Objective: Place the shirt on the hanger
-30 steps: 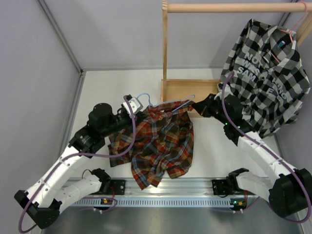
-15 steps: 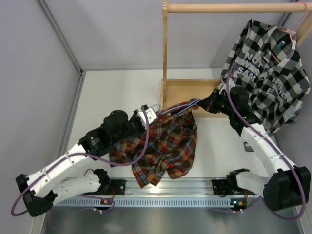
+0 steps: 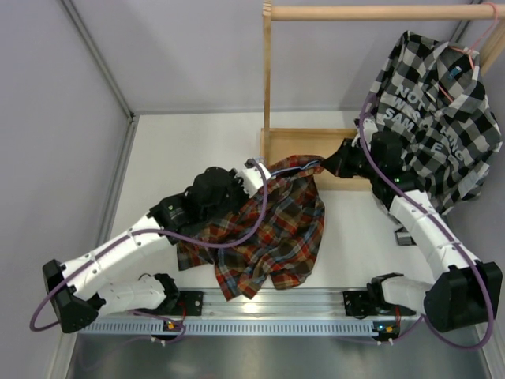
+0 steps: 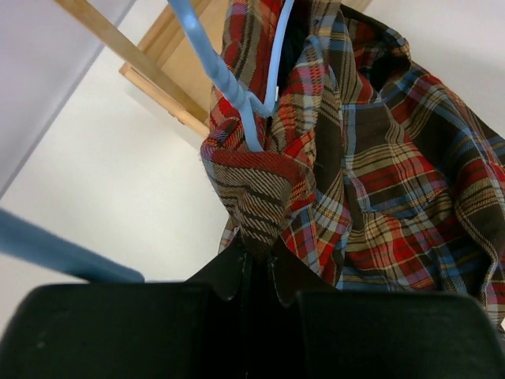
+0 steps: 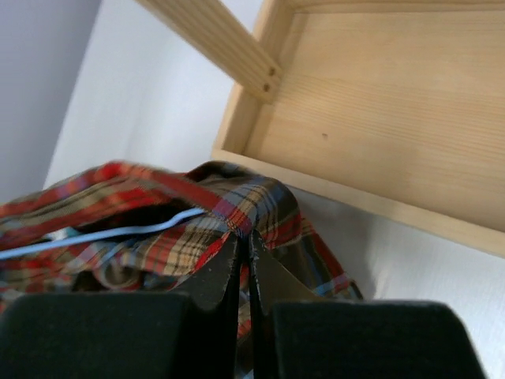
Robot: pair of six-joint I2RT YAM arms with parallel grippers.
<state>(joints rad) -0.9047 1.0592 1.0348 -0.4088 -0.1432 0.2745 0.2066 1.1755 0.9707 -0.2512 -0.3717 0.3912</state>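
The red, orange, brown and blue plaid shirt (image 3: 272, 225) hangs lifted over the table middle, its lower part resting on the table. My left gripper (image 3: 256, 174) is shut on the shirt's collar edge (image 4: 256, 205). My right gripper (image 3: 331, 167) is shut on the shirt's shoulder fabric (image 5: 245, 217). The light-blue wire hanger (image 4: 237, 95) runs inside the shirt's neck opening; a stretch of its wire shows in the right wrist view (image 5: 118, 233). In the top view a light-blue stretch of the hanger shows between the grippers.
A wooden rack with a base tray (image 3: 296, 146), upright post (image 3: 267, 79) and top rail (image 3: 379, 12) stands behind the shirt. A black-and-white checked shirt (image 3: 434, 118) hangs on a pink-red hanger (image 3: 465, 51) at the right. Grey walls enclose the table.
Both grippers moved right and back toward the wooden rack, carrying the shirt's top with them. The left arm stretched out further; the shirt now drapes closer to the rack base.
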